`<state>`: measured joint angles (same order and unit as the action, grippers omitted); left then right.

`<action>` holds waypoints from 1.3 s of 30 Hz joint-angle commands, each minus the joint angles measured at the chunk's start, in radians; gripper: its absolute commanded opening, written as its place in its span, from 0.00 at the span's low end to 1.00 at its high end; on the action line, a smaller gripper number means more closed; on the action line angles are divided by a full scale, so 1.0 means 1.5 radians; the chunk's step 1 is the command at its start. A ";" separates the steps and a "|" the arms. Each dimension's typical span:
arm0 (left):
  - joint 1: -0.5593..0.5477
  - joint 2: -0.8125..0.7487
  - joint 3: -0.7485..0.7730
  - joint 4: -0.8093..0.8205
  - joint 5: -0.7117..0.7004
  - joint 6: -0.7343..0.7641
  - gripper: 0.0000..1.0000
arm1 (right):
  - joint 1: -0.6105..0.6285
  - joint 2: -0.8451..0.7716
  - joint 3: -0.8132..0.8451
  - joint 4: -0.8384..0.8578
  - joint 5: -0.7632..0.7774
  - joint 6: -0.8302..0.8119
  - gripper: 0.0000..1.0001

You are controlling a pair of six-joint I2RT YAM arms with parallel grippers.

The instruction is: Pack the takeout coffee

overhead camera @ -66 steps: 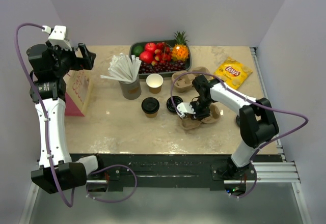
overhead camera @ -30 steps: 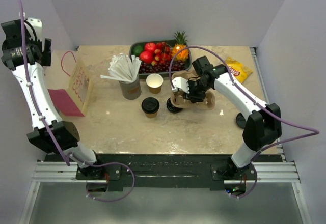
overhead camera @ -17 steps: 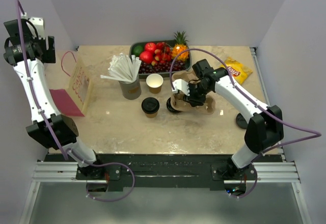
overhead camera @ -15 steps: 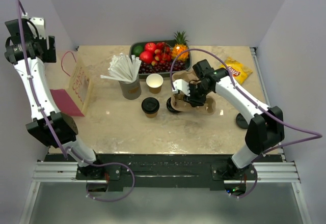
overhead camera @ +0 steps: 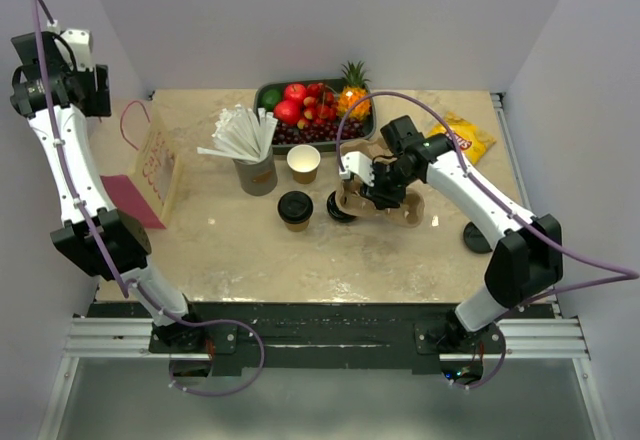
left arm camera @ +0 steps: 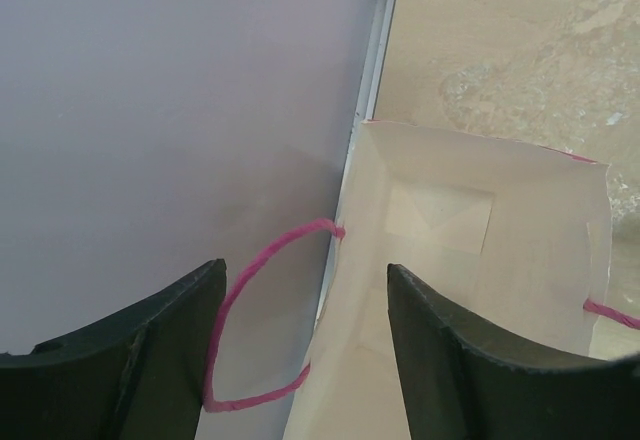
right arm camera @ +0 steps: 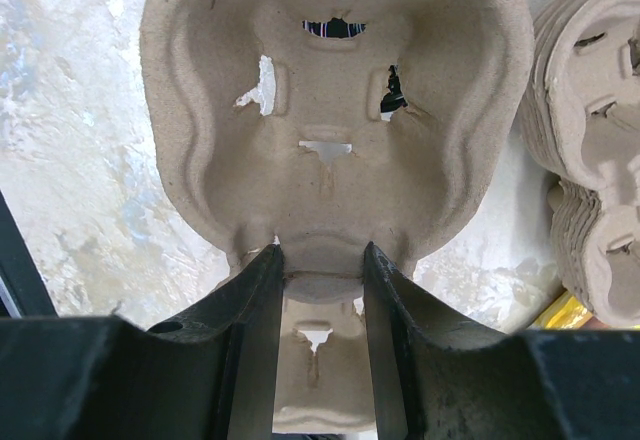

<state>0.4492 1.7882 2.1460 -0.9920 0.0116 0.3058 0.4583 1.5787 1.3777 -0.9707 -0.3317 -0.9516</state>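
— What surrounds the scene?
— Plain lavender walls (overhead camera: 320, 20) on three sides of a beige, marble-patterned table (overhead camera: 250, 250), evenly lit.
— And below?
— A grey floor (overhead camera: 330, 410), beyond aluminium rails (overhead camera: 530, 332) at the table's near edge.

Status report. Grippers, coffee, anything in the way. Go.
Left gripper open, empty, raised near paper bag. Right gripper shut on pulp cup carrier. Takeout coffee lidded, upright on table, untouched. Loose black lid lies between coffee and carrier.
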 commanded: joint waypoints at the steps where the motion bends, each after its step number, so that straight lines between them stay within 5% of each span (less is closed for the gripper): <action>1: 0.002 -0.017 -0.028 -0.014 0.010 -0.011 0.74 | 0.005 -0.036 0.006 0.002 -0.008 0.032 0.27; 3: 0.003 -0.034 -0.037 -0.023 -0.006 -0.011 0.84 | 0.007 -0.040 0.008 0.000 -0.005 0.037 0.27; 11: 0.005 -0.112 -0.099 -0.061 -0.054 -0.006 0.89 | 0.007 -0.046 -0.006 0.005 -0.015 0.047 0.27; 17: 0.016 -0.098 -0.133 -0.076 -0.086 -0.015 0.72 | 0.010 -0.040 0.000 0.006 -0.015 0.046 0.27; 28: 0.027 -0.062 -0.125 -0.087 -0.104 -0.005 0.63 | 0.010 -0.036 0.009 0.001 -0.013 0.043 0.27; 39: 0.027 -0.061 -0.139 -0.103 -0.062 0.006 0.18 | 0.012 -0.035 0.013 -0.002 -0.013 0.054 0.27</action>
<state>0.4824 1.7027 1.9331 -1.1328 -0.1135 0.3069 0.4713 1.5482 1.3712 -0.9726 -0.3321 -0.8967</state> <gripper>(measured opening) 0.214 0.370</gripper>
